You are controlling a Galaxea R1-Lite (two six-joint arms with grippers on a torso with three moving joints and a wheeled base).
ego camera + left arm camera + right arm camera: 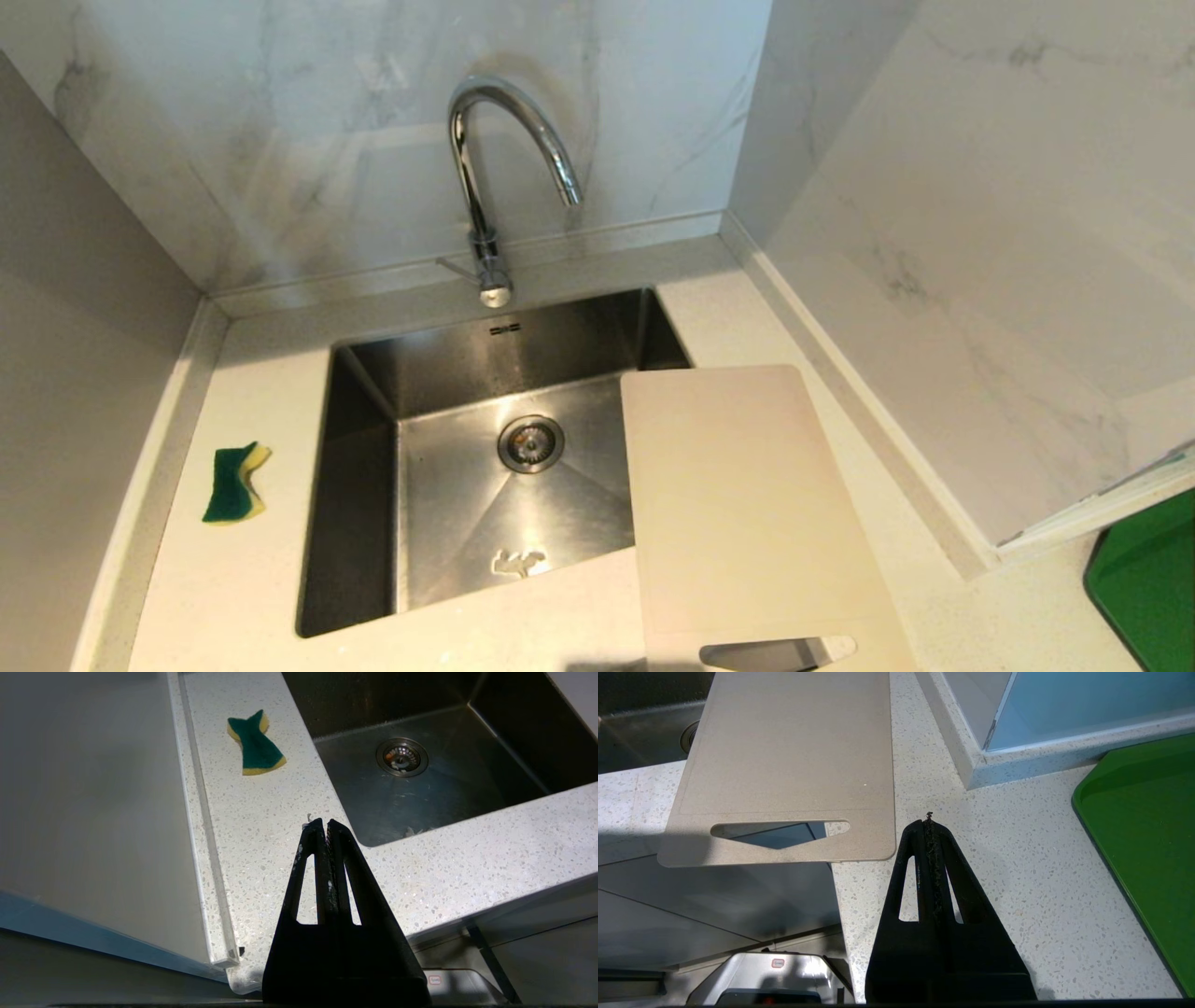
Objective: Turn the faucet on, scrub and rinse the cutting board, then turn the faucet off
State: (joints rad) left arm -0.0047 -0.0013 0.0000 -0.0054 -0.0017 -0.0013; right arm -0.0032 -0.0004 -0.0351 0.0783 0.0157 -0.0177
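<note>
White marble-veined wall panels (308, 121) close in a corner alcove, glossy enough to catch soft reflections. A pale speckled stone countertop (243, 579) runs below them, edged by a low raised lip, under even, diffuse light.

Green-yellow sponge (235, 483) lies left of sink (355, 523).

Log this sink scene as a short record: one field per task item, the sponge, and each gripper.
faucet: upright behind the sink, spout arched over the basin, no water running
cutting board: flat on the counter at the sink's right, its far left corner overhanging the basin, handle slot toward the robot
sponge: green and yellow, on the counter left of the sink
left gripper: fingers shut, empty, above the counter's near edge
right gripper: fingers shut, empty, beside the board's handle end
green tray: on the counter to the right
</note>
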